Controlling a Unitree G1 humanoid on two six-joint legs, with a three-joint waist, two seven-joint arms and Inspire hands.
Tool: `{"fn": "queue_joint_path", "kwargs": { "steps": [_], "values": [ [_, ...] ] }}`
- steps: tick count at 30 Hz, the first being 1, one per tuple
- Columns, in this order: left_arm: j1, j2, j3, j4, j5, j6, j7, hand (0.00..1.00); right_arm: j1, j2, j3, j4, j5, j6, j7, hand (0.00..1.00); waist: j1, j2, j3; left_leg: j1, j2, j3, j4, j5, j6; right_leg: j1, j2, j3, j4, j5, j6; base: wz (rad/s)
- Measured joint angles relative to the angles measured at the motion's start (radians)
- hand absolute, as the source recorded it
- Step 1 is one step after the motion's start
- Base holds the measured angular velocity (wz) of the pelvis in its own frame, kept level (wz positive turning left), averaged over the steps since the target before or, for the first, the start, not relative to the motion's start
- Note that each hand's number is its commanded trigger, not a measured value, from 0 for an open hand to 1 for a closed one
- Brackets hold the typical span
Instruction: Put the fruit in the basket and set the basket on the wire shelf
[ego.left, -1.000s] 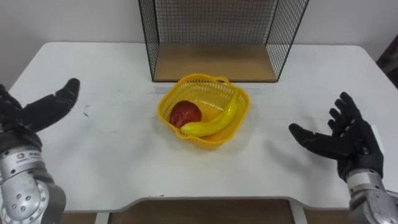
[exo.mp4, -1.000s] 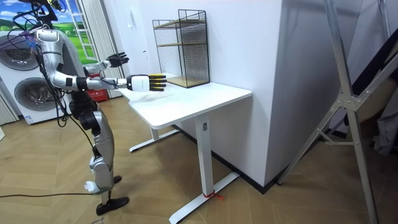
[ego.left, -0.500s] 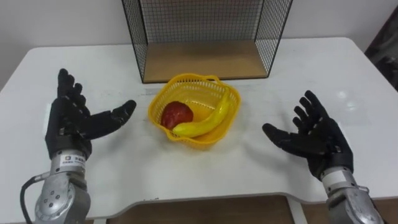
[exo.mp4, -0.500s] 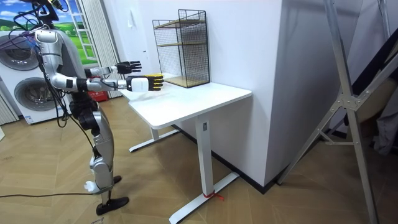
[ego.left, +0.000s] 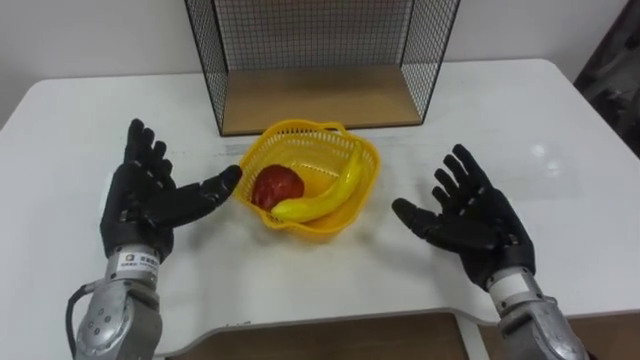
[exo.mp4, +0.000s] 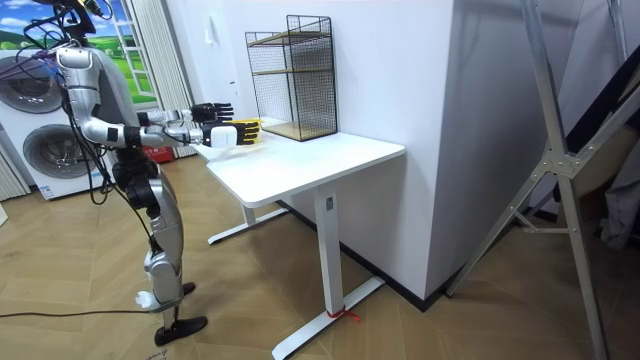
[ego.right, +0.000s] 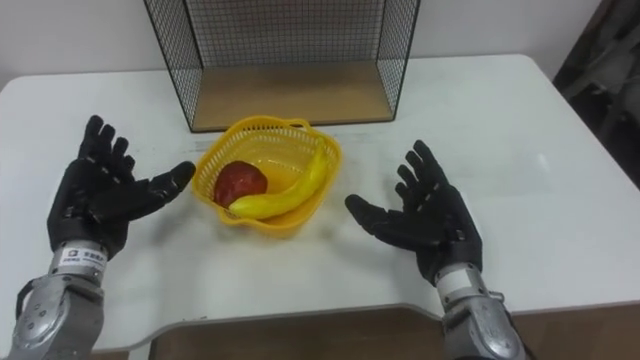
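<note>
Flanking the basket (ego.left: 352, 202) at 9 and 3 o'clock with the left hand (ego.left: 145, 205) and right hand (ego.left: 472, 222), fingers spread apart, gripping nothing. Left thumb just beside the rim; bare table (ego.left: 560, 130) between rim and right hand. Apple (ego.left: 278, 186) and banana (ego.left: 322, 195) inside. Wire shelf (ego.left: 320, 95) open-fronted just beyond, at 12 o'clock.

Seen from the room view: standing at the table's left end, arms outstretched, washing machines (exo.mp4: 40, 150) behind.

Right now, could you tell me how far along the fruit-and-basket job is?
Done: the apple and banana lie in the basket. In hand: nothing yet; the left robot hand and right robot hand are open, one each side of the basket, neither gripping it. Left: the basket sits on the table in front of the wire shelf, so it needs lifting onto the shelf.
</note>
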Motion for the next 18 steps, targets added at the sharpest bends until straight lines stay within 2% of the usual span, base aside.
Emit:
{"fn": "queue_joint_path", "kwargs": {
  "steps": [3, 9, 12, 18],
  "values": [
    [0.000, -0.001, -0.006, 0.004, 0.000, 0.023, -0.032, 0.00, 0.000, 0.008, 0.012, 0.000, 0.000, 0.000, 0.026, 0.00, -0.002, 0.000, 0.0001, 0.000, 0.001, 0.002, 0.000, 0.000, 0.000, -0.001, 0.001, 0.005, -0.001, 0.001, -0.001, -0.05],
    [0.000, -0.006, -0.022, 0.062, 0.000, 0.043, -0.063, 0.00, 0.000, 0.013, 0.024, 0.001, 0.000, 0.002, 0.049, 0.00, -0.002, 0.004, 0.0008, 0.002, 0.001, 0.006, 0.000, 0.000, 0.000, -0.002, 0.002, 0.011, -0.001, 0.001, -0.001, -0.02],
    [0.000, -0.007, -0.031, 0.069, 0.000, 0.068, -0.079, 0.00, 0.000, 0.024, 0.025, 0.001, -0.001, 0.008, 0.061, 0.00, -0.003, 0.007, 0.0025, -0.003, 0.001, 0.006, 0.001, 0.000, 0.000, -0.006, 0.002, 0.011, 0.000, 0.001, -0.001, 0.00],
    [-0.005, -0.009, -0.052, 0.083, 0.000, 0.088, -0.119, 0.00, -0.013, 0.029, 0.033, 0.027, -0.008, 0.023, 0.077, 0.00, -0.004, 0.010, 0.0031, -0.007, 0.001, 0.008, 0.002, 0.000, 0.000, -0.010, 0.002, 0.013, 0.001, 0.001, -0.001, -0.01]
  ]
}}
